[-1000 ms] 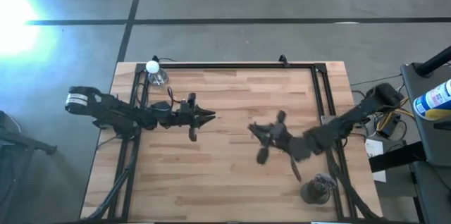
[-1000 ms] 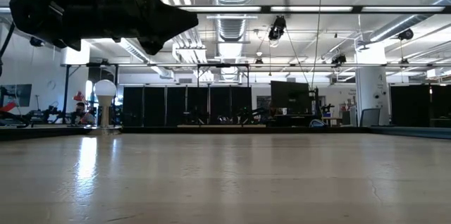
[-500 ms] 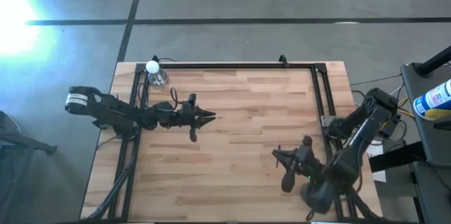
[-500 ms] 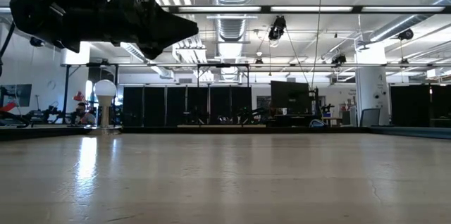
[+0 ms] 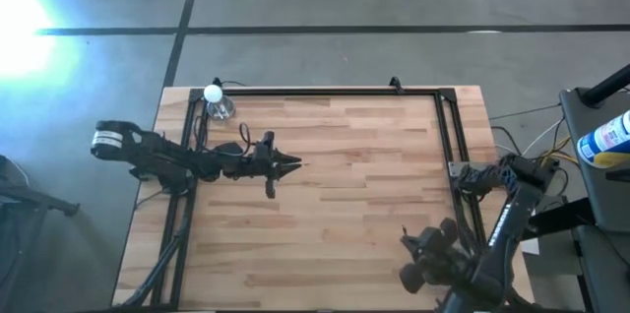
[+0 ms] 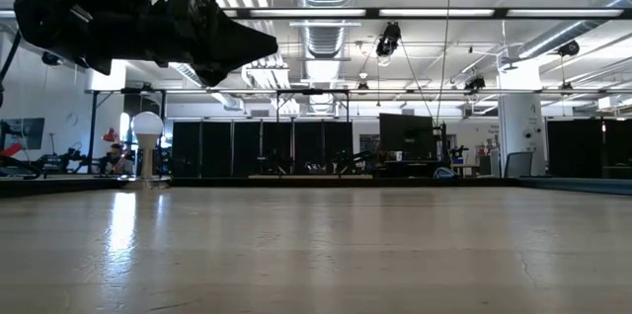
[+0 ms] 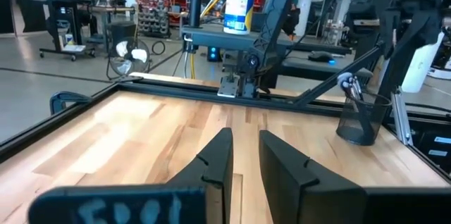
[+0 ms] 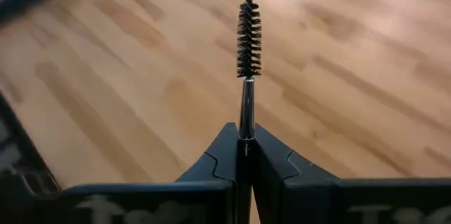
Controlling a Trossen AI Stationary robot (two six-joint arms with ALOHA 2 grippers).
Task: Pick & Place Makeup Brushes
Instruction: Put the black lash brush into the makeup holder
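- Across the middle of the high view, the pale wooden plank desk (image 5: 335, 185) with its thin black frame is taking up most of the scene.
- Above the desk's left half, the dark left arm is reaching inward, its left hand (image 5: 286, 163) hanging clear of the wood; in its wrist view the two dark fingers (image 7: 215, 160) are standing slightly apart with nothing between them.
- At the desk's near right corner, the dark right arm is folding over the edge, with the right hand (image 5: 411, 254) pointing toward the desk's middle.
- Near that right edge, a dark mesh cup (image 7: 357, 118) is standing upright, with a pale-tipped stick leaning out of it.
- At the far left corner, a small clear bottle with a round white cap (image 5: 217, 100) is standing upright.
- In the right wrist view, the right hand is clenching a thin silver-stemmed makeup brush with a dark spiral bristle tip (image 8: 248, 48), which is sticking straight out past the fingertips above bare wood.
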